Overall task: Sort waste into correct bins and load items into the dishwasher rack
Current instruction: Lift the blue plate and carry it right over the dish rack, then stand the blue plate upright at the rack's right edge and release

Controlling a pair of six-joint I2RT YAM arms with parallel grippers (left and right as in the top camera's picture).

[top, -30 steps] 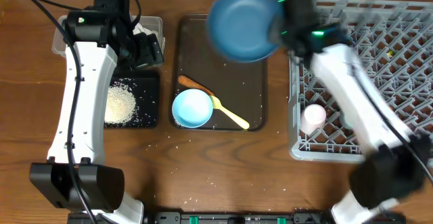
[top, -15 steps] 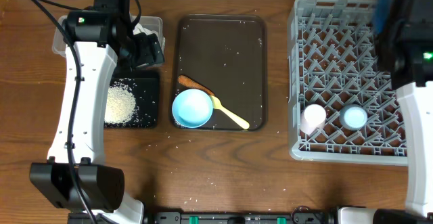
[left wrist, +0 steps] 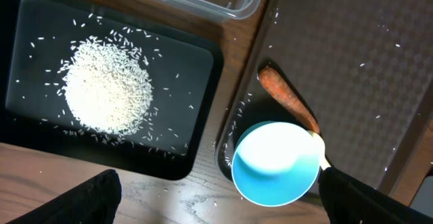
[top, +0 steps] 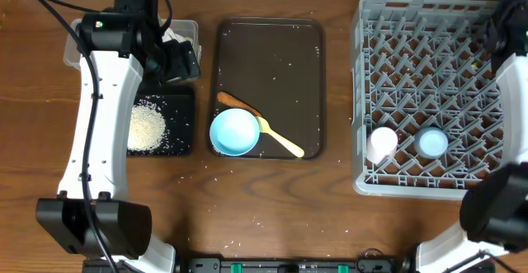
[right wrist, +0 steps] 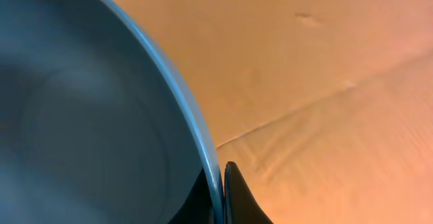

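At 3 o'clock, beyond the rack (top: 412, 58), the right gripper (right wrist: 221, 183) has carried the blue plate (right wrist: 81, 116) off from above the brown tray (top: 272, 67), clamped on its rim. The left gripper (left wrist: 220, 191) gapes wide at 10 o'clock. The rack holds a pink cup (top: 382, 143) and a blue cup (top: 431, 143), the black tray (top: 183, 112) holds rice (top: 147, 126), and the brown tray holds a bowl (top: 234, 131) and a spoon (top: 280, 141).

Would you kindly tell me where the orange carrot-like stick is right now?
Overhead, the carrot-like stick lies on the dark brown serving tray near its left edge, right next to the light blue bowl, with the pale yellow spoon to its right.

left end effector (left wrist: 218, 202) spread wide, facing down; right end effector (right wrist: 220, 187) pinched shut
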